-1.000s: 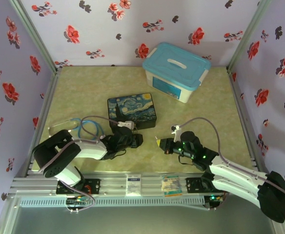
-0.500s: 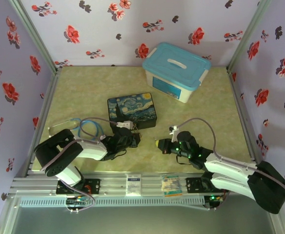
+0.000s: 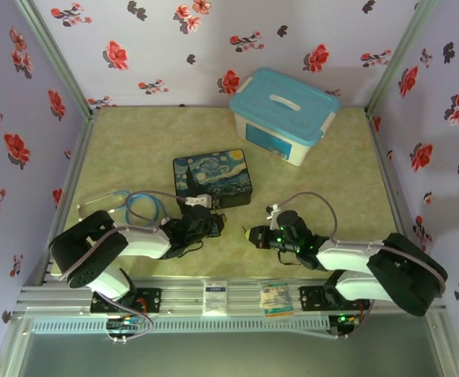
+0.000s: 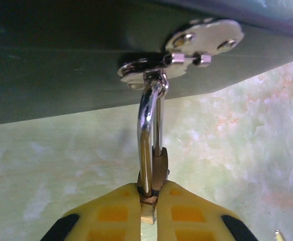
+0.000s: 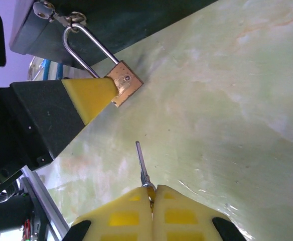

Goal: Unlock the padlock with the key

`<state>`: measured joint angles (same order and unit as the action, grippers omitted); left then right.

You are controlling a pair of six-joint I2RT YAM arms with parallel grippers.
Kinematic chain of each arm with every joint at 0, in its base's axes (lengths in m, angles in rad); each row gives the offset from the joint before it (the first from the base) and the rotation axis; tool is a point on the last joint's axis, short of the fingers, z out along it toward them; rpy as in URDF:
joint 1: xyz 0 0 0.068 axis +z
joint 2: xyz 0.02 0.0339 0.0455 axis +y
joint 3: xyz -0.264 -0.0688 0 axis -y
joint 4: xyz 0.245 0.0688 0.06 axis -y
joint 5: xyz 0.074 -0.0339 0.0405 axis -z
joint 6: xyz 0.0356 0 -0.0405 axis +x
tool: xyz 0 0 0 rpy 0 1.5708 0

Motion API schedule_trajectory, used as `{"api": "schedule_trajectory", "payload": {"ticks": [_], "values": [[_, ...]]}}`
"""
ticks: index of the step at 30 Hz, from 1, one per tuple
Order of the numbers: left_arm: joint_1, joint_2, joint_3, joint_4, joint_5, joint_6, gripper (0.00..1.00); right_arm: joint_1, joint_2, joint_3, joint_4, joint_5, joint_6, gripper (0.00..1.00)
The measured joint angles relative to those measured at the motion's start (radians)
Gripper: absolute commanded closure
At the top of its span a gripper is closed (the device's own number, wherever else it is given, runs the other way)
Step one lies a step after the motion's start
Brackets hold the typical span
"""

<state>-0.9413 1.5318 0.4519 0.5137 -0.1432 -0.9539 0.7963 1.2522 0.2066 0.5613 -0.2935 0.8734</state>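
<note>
The tiny brass-bodied, silver-shackled padlock (image 5: 122,85) is clamped in the left tool (image 4: 149,203), ahead and slightly left of the right tool (image 5: 153,191), which is pinched on the thin grey metal key (image 5: 141,161), its blade aimed lengthwise almost at the lock, apart.

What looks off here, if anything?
Nothing stands out. The padlock is hooked through the hasp of the painted box and pinched by the left gripper; the right gripper holds the key, tip toward the padlock, not touching. No damage or spill.
</note>
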Motion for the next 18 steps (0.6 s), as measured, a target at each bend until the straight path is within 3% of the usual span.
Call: {"api": "schedule_trajectory", "payload": {"ticks": [18], "values": [[0.007,-0.087,-0.071,0.084,0.037,-0.137,1.0,-0.053,0.392,0.039,0.436,-0.269,0.15,1.0]]}}
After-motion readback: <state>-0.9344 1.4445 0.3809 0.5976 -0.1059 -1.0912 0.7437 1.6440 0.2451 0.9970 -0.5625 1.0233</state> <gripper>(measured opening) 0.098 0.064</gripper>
